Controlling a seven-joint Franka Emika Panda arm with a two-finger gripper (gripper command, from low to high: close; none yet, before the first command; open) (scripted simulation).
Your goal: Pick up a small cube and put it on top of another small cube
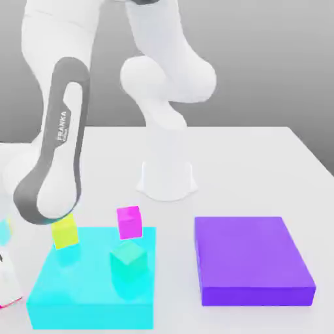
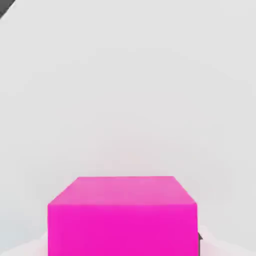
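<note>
In the hand view a bright magenta small cube point(image 2: 122, 217) sits close up on the white table, right at the hand. My gripper point(image 1: 6, 297) is low at the exterior view's left edge, shut on this cube, and a pink sliver point(image 1: 9, 304) of the cube shows under the white hand. Another magenta cube point(image 1: 128, 222) stands at the far edge of a cyan slab point(image 1: 91, 306). A yellow-green cube point(image 1: 65, 232) sits at the slab's far left corner. A teal cube point(image 1: 128, 256) rests on top of the slab.
A flat purple block point(image 1: 253, 261) lies on the exterior view's right. The arm's white base point(image 1: 167, 176) stands behind the two slabs. Its dark-striped forearm point(image 1: 55, 163) hangs over the yellow-green cube. The white table point(image 1: 261, 163) extends behind and to the right.
</note>
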